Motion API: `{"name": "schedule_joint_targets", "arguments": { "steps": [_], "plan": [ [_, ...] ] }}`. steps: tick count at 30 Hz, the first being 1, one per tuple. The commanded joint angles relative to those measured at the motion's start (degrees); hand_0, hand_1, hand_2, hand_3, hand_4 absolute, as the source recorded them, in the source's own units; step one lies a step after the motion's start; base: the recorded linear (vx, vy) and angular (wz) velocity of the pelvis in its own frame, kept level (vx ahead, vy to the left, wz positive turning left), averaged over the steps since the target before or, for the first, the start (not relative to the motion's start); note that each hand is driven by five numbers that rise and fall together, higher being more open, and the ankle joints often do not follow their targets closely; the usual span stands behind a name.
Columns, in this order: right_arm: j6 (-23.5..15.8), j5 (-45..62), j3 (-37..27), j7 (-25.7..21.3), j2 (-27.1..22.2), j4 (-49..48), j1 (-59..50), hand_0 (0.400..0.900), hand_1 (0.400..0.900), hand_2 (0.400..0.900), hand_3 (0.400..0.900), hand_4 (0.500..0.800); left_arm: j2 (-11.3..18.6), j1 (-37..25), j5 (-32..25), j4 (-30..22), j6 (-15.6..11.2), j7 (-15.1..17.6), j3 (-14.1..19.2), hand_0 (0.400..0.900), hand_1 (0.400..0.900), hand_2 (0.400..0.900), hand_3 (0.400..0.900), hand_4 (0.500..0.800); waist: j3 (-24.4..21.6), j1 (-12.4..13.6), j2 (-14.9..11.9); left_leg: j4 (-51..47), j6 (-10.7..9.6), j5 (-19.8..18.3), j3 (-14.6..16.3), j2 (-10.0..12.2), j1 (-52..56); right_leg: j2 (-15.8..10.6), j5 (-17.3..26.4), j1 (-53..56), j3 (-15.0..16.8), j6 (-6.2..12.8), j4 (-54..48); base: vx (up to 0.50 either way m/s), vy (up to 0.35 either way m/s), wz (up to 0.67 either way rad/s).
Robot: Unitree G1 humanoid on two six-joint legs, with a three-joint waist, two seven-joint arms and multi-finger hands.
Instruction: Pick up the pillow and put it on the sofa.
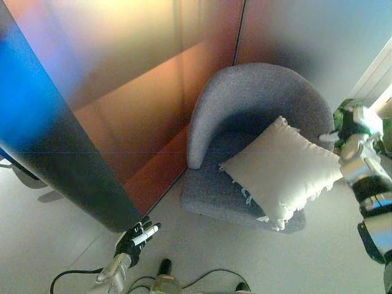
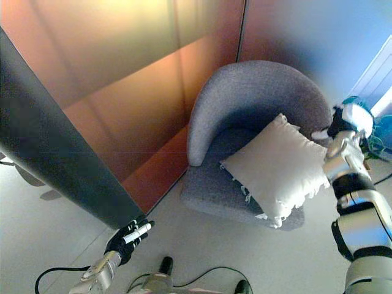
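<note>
The right hand [image 1: 349, 125] shows at about three o'clock in the left eye view, its arm rising from the lower right edge. It sits just beside the right corner of the square off-white fabric pillow with fringed edges [image 1: 283, 168]; whether its fingers are spread or closed on anything I cannot tell, and I cannot tell if it touches the pillow. The pillow lies on the seat of the rounded grey upholstered tub sofa [image 1: 245, 98], leaning toward the backrest, its lower corner overhanging the seat's front edge at five o'clock. The left hand [image 1: 138, 237] hangs at seven o'clock over the pale smooth floor [image 1: 49, 239], fingers relaxed and extended, holding nothing, well apart from the sofa.

In the right eye view the right hand [image 2: 343, 122] again shows at three o'clock, next to the pillow's [image 2: 278, 165] right corner. The left hand [image 2: 127, 237] sits at seven o'clock, loose and empty.
</note>
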Motion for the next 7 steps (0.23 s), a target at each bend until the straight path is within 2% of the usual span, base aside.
{"name": "schedule_joint_targets", "arguments": {
  "steps": [1, 7],
  "plan": [
    [-3.6, 3.1, -2.0, -0.6, -0.7, -5.4, 0.4, 0.9, 0.9, 0.9, 0.9, 0.8, 1.0, -1.0, 0.8, -0.9, -3.2, -1.5, 1.2, 0.9, 0.9, 0.9, 0.9, 0.8, -5.0, -0.7, -3.0, -0.4, 1.3, -2.0, 2.6, 1.3, 2.2, -5.3, -2.3, 2.4, 1.8, 3.67, 0.9, -0.01, -0.017, -0.14],
    [-5.8, 4.2, -3.7, 0.1, 1.8, -6.9, 4.5, 0.9, 0.9, 0.9, 0.9, 0.8, -0.2, -1.9, 2.0, 0.7, -3.7, -0.7, 2.1, 0.9, 0.9, 0.9, 0.9, 0.8, -5.0, -1.5, -3.3, -0.3, 1.6, -2.2, 2.8, 0.9, 2.6, -5.4, -1.9, 2.2, 2.5, 3.55, 1.1, -0.01, -0.008, -0.03]
  ]
}}
